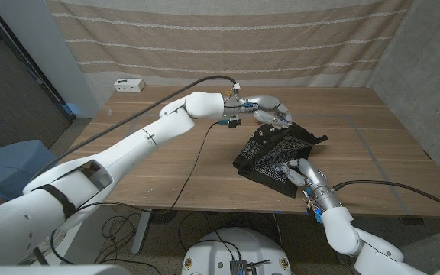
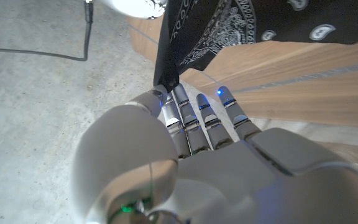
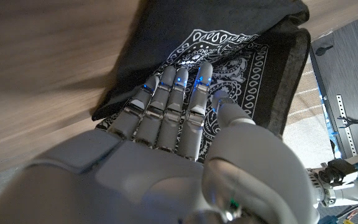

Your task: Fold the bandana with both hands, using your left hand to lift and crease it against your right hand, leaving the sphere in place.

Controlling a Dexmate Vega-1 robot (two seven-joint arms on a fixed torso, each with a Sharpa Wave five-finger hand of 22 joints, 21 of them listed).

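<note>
Black paisley bandana [image 1: 277, 156] lies folded right of the table's [image 1: 166, 168] centre, between both hands.

Its long axis runs from about 7 o'clock to 1 o'clock in the head view. No writing can be read on it. The left hand [image 1: 270, 109] at the cloth's 11 o'clock edge pinches a lifted corner between thumb and fingers [image 2: 185, 109]. The right hand [image 1: 304, 174] at its 5 o'clock end presses straightened, close-set fingers [image 3: 176, 93] on the cloth.

Left hand [image 2: 185, 162] pinches the bandana [image 2: 194, 31] corner (black, white paisley) over the table [image 2: 303, 81].
</note>
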